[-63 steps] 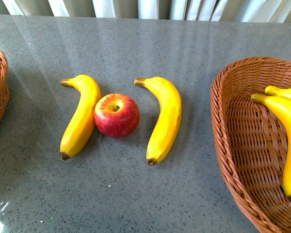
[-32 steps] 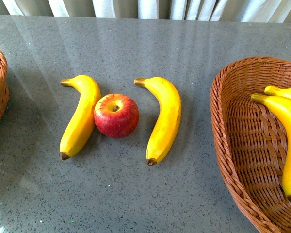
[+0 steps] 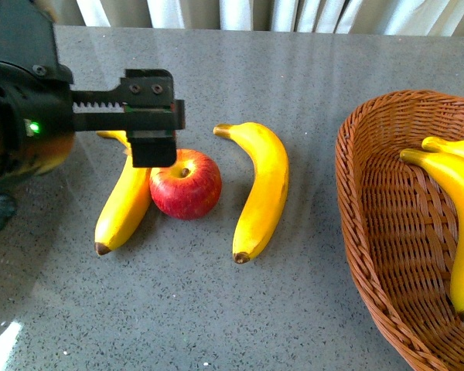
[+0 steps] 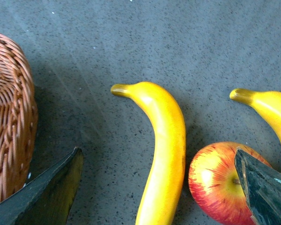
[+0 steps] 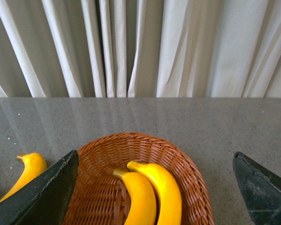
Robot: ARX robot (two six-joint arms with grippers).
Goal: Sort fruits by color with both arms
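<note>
Grey speckled tabletop [image 3: 309, 69]: apple [image 3: 189, 188] apparently touching left banana [image 3: 122, 212], second banana [image 3: 263, 189] near, wicker basket [image 3: 371, 232] at right.

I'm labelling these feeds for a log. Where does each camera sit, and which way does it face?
Front: on the robot's body, looking forward and down at the table; the left gripper shows over the apple.
Left wrist: on the left arm, looking down at a banana and the apple between its open fingers.
Right wrist: on the right arm, facing the curtains over the basket; the open right gripper frames it.
Shared: front and left wrist both show the apple.
</note>
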